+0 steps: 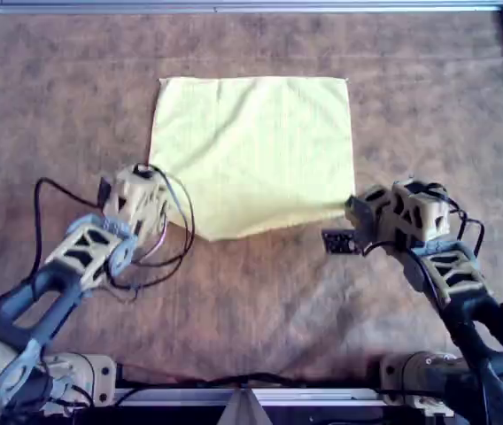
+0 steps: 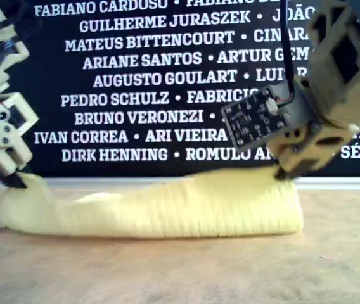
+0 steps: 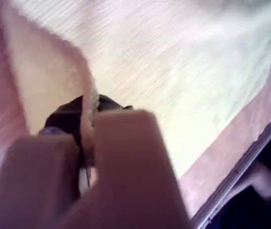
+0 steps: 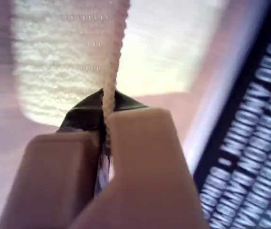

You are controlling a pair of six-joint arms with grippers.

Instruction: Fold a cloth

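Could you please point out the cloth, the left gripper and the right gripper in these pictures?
cloth (image 1: 256, 146), overhead view, middle of its flat yellow surface.
left gripper (image 3: 85, 138), left wrist view, between its fingertips, shut on the cloth's edge.
right gripper (image 4: 106, 129), right wrist view, between its fingertips, pinching the cloth's edge.

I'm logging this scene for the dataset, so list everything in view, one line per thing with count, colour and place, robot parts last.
cloth: one, pale yellow, in the middle of the mat in the overhead view, its near edge lifted at both corners.
mat: one, brown and mottled, covering the work surface under the cloth.
frame rail: metal, grey, along the far edge and sides of the mat in the overhead view.
banner: one, black with white names, behind the table in the exterior view.
left gripper: one, tan, at the cloth's near corner on the overhead view's left, shut on the cloth's edge.
right gripper: one, tan, at the near corner on the overhead view's right, shut on the cloth's edge.
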